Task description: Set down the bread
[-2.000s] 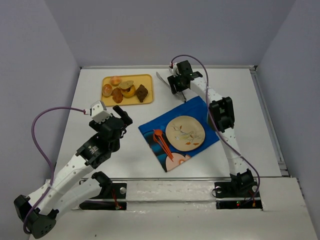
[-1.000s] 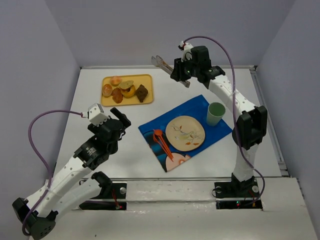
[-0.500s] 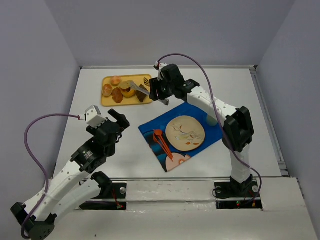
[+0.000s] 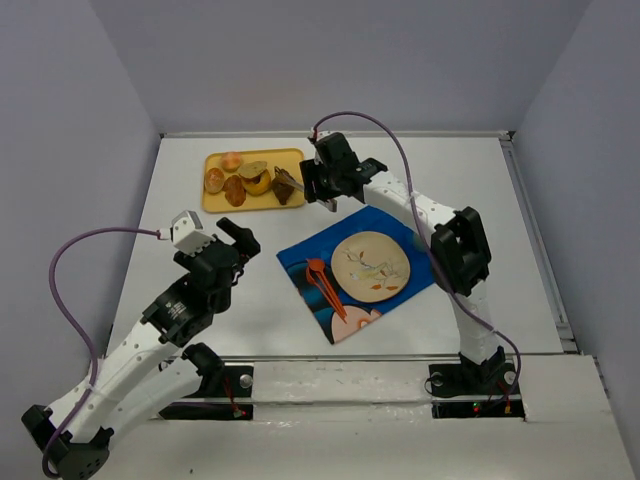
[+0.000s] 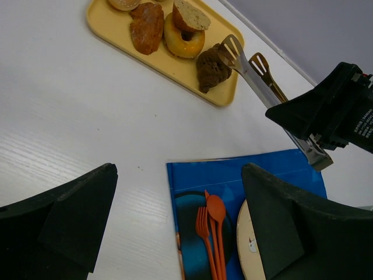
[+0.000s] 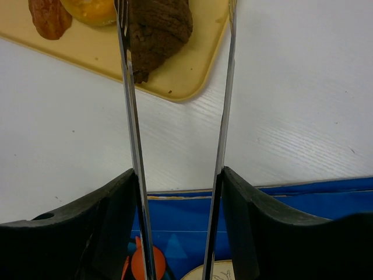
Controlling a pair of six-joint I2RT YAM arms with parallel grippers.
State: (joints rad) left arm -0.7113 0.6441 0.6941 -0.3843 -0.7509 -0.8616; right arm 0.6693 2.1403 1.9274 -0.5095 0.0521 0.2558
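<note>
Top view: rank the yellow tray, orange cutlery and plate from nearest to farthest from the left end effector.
From the left end effector:
1. Yellow tray, just ahead of it.
2. Orange cutlery, to its right on the mat.
3. Plate, farther right.

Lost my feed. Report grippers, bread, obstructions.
Left gripper open. Right gripper gripping tongs, tips open over dark bread on tray. Plate bare, nothing blocking.

Yellow tray point(image 6: 186, 64), dk brown bread point(image 6: 160, 26), silver tongs point(image 5: 259, 84), blue mat point(image 4: 300, 258), orange cutlery point(image 4: 322, 283), beige patterned plate point(image 4: 370, 265)
</note>
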